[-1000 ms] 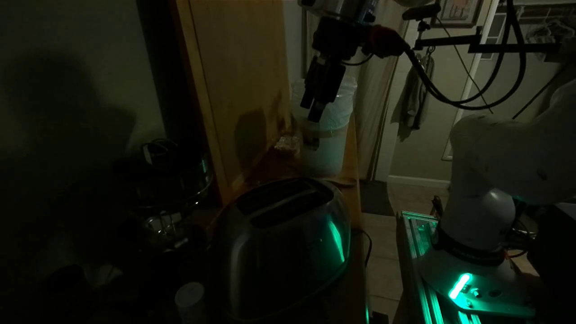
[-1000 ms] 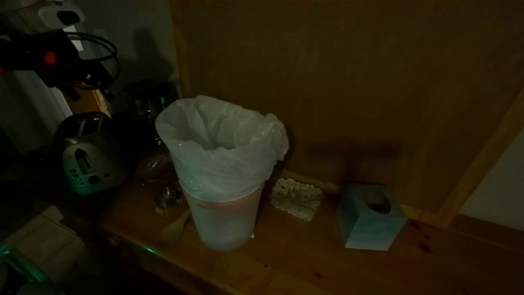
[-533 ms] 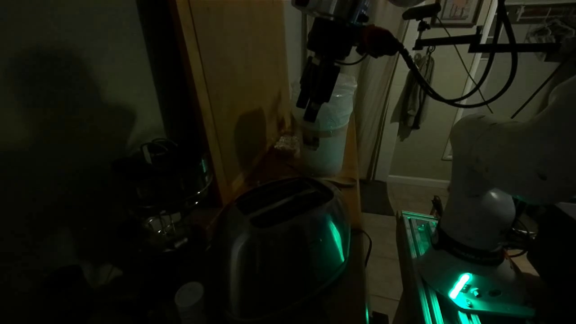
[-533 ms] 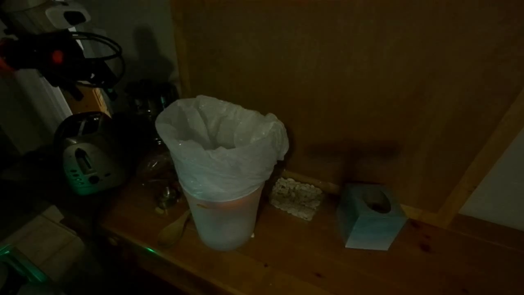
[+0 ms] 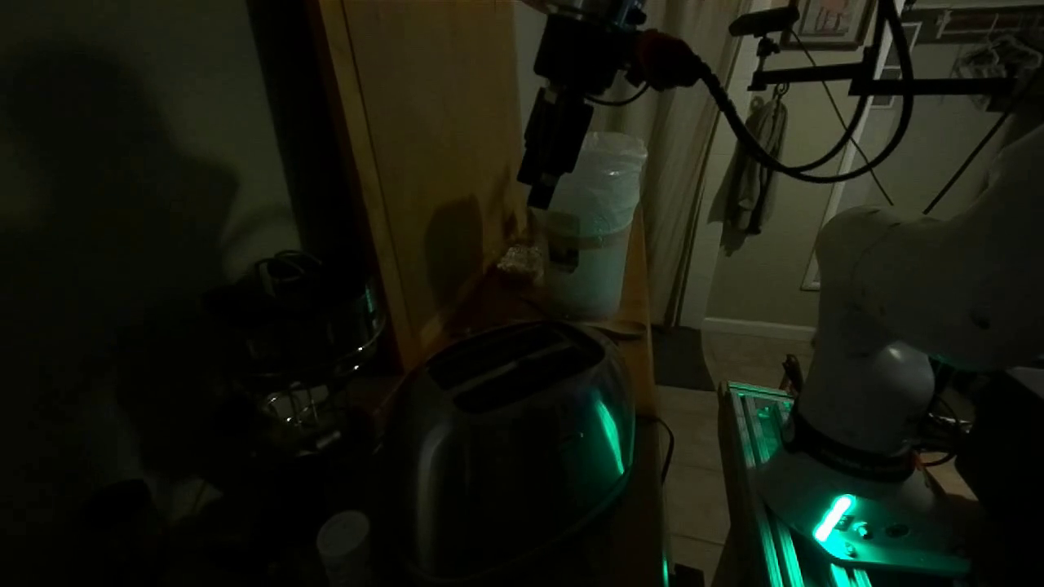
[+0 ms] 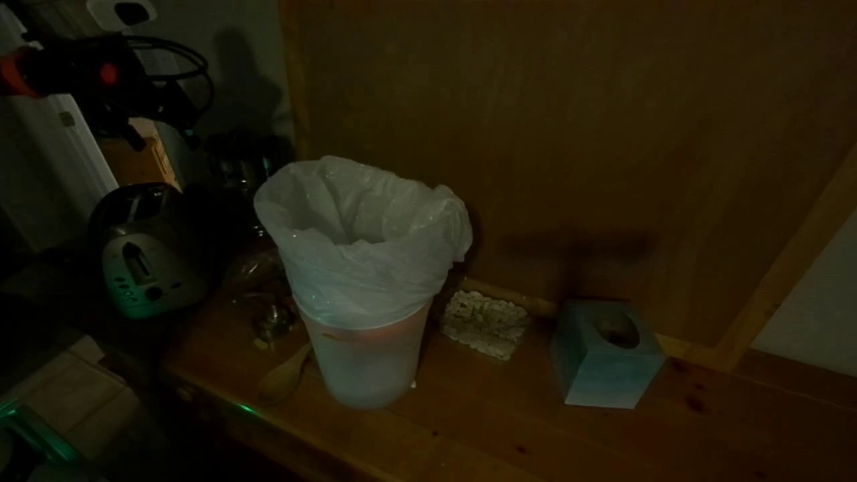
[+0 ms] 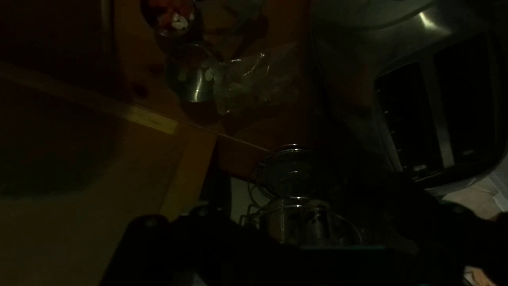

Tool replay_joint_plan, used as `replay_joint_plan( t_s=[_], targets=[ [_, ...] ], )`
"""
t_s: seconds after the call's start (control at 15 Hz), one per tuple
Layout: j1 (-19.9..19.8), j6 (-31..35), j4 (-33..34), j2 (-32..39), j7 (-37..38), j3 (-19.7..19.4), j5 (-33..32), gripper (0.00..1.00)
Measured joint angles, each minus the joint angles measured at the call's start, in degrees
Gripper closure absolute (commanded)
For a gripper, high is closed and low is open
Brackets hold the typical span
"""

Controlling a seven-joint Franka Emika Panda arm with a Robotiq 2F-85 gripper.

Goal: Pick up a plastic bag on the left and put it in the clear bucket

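Note:
The clear bucket (image 5: 587,281) stands upright on the wooden counter, with a whitish liner bag (image 6: 368,274) folded over its rim; its translucent body (image 6: 371,365) shows below the liner. A crinkled clear plastic bag (image 7: 254,83) lies on the counter between a small steel cup and the toaster. It shows dimly in an exterior view (image 6: 258,268), left of the bucket. My gripper (image 6: 165,139) is open, its fingers apart with nothing seen between them. It is in the air above the toaster, also in an exterior view (image 5: 534,191). In the wrist view its dark fingers (image 7: 301,214) are wide apart.
The metal toaster (image 5: 514,432) stands beside the bag. A wire rack (image 7: 293,198) is below the fingers. A steel cup (image 7: 194,79), a wooden spoon (image 6: 284,375), a pebbly pack (image 6: 485,325) and a tissue box (image 6: 606,355) are on the counter. A wooden panel (image 6: 569,134) rises behind.
My gripper has moved up and to the left in an exterior view, and up and to the right in the opposite picture. It stays open. The bucket and counter objects have not moved.

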Motion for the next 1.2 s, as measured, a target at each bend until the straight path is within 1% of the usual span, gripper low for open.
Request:
replay_joint_plan(
  t_s=[0.2,0.47,0.6,0.8,0.93,1.07,1.2],
  targets=[
    [-0.05,-0.09,5.12,7.89,0.08,0.09,0.0,0.0],
    [-0.41,-2.79,10.74,18.58,0.53,0.03,0.22,0.0],
    [-0.41,-4.17,12.26,22.52,0.49,0.04,0.36,0.0],
    [-0.49,-4.14,12.58,26.21,-0.28,0.16,-0.65,0.0],
    [-0.64,-1.61,12.13,27.62,-1.91,0.33,-3.66,0.0],
    [-0.74,2.53,11.05,28.47,-4.19,0.56,-7.65,0.0],
    [-0.74,7.39,9.35,28.91,-6.33,0.71,-10.12,0.0]
  ],
)
